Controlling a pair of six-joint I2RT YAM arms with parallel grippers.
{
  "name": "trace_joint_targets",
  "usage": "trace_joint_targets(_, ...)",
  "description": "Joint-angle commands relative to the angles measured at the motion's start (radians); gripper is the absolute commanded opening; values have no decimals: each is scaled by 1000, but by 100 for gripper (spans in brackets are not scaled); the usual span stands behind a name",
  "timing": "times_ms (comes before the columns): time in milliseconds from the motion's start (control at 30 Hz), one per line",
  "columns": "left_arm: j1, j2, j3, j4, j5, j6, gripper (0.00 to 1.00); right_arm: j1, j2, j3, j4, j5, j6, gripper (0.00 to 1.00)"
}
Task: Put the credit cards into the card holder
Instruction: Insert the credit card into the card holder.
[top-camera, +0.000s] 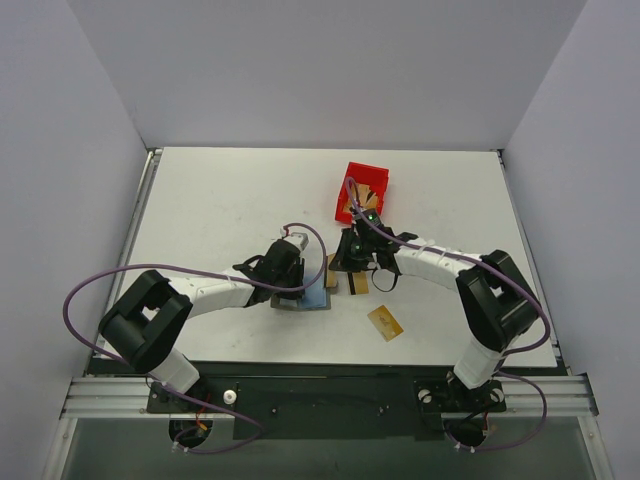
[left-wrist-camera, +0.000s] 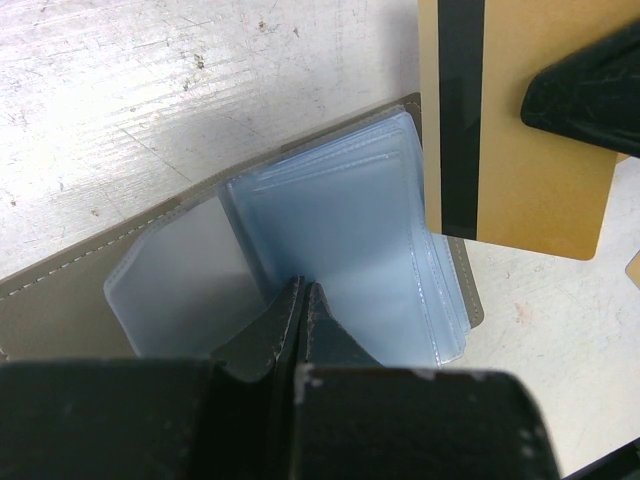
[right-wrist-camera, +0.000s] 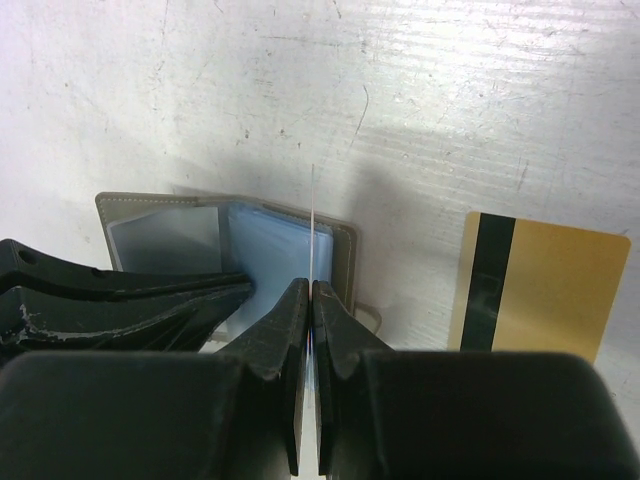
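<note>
The card holder (left-wrist-camera: 70, 290) lies open on the table, grey outside with bluish plastic sleeves (left-wrist-camera: 340, 220); it also shows in the top view (top-camera: 315, 298). My left gripper (left-wrist-camera: 303, 285) is shut, its tips pressed onto the sleeves at the fold. My right gripper (right-wrist-camera: 312, 285) is shut on a gold credit card (right-wrist-camera: 313, 225), seen edge-on just above the holder's right side. That card's black stripe shows in the left wrist view (left-wrist-camera: 520, 150). A second credit card (right-wrist-camera: 560, 285) lies flat to the right, and a third (top-camera: 386, 322) lies nearer the front edge.
A small red bin (top-camera: 362, 190) stands behind the right gripper. My left gripper's fingers (right-wrist-camera: 120, 300) lie low across the holder's left half, close beside the right gripper. Grey walls enclose the white table (top-camera: 220, 200).
</note>
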Motion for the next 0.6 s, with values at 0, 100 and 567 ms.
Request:
trace_joint_targets(0, 1, 26, -30, -112, -9, 15, 0, 9, 18, -10, 14, 22, 6, 0)
trace_joint_targets(100, 1, 28, -30, -110, -9, 13, 0, 9, 19, -12, 14, 22, 4, 0)
trace_joint_targets(567, 1, 34, -23, -112, -6, 13, 0, 9, -44, -26, 33, 20, 4, 0)
